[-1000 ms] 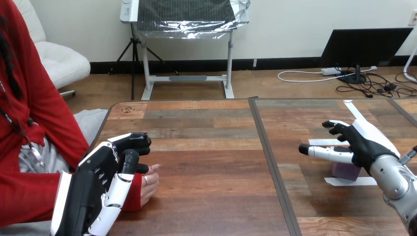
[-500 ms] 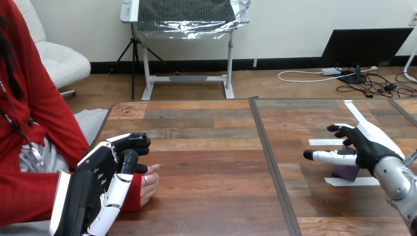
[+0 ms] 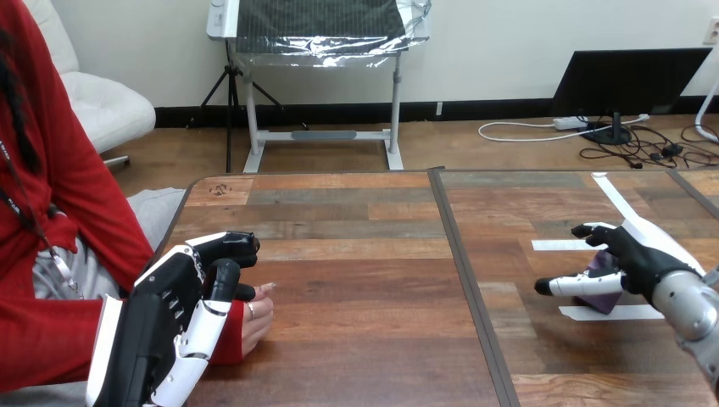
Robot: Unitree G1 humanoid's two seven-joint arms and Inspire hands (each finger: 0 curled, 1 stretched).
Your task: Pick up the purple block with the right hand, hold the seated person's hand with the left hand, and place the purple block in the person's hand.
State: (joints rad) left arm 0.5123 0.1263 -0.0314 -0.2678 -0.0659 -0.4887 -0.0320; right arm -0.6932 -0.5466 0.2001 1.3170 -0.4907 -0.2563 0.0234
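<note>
The purple block (image 3: 604, 298) rests on the right half of the table, between two white tape strips. My right hand (image 3: 638, 259) hangs low right over it, open; its thumb (image 3: 566, 286) stretches left across the block's front and its fingers (image 3: 593, 231) arch over the far side. Most of the block is hidden by the hand. At the near left corner my left hand (image 3: 165, 318) hovers over the person's red-sleeved wrist. The person's hand (image 3: 257, 314) sticks out on the table just to the right of it, not touching it.
White tape strips (image 3: 612, 312) lie near the block, with another strip (image 3: 560, 245) behind it and a diagonal one (image 3: 614, 192) farther back. A dark seam (image 3: 465, 271) divides the wooden table down the middle. The person sits at the left edge.
My right hand has sunk and drifted right, coming down around the purple block. The left hand and the person's hand have stayed in place.
</note>
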